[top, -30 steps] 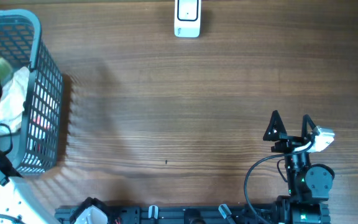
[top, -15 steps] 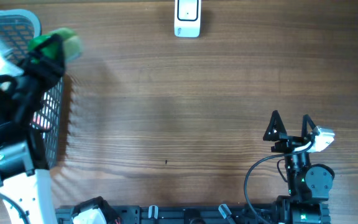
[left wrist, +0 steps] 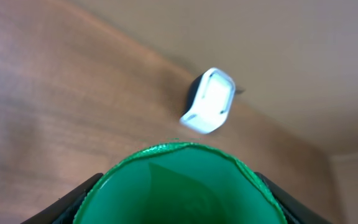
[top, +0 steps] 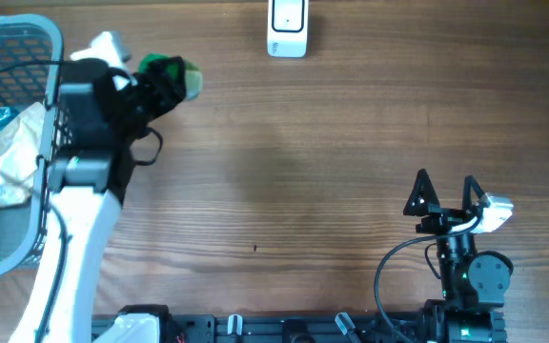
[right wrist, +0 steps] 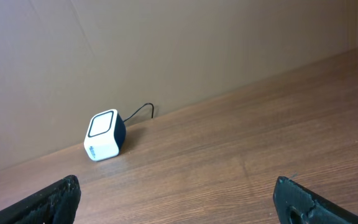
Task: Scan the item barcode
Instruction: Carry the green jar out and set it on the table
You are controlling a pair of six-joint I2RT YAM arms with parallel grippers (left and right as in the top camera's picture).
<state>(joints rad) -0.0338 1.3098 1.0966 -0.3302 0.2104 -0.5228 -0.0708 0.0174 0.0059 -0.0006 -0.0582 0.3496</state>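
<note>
Green item (top: pixel 173 72) in my left pincer (top: pixel 157 86)
It is clamped left of the scanner (top: pixel 287 29); my right pincer (top: pixel 443 193), jaws apart, sits well away from it.

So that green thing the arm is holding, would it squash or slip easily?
Probably light and squashable: in the left wrist view the green item looks hollow, with a thin, slightly wavy rim. The left gripper clamps it from both sides, so a hard squeeze might dent it. Its surface seems smooth, so it could perhaps slip.
</note>
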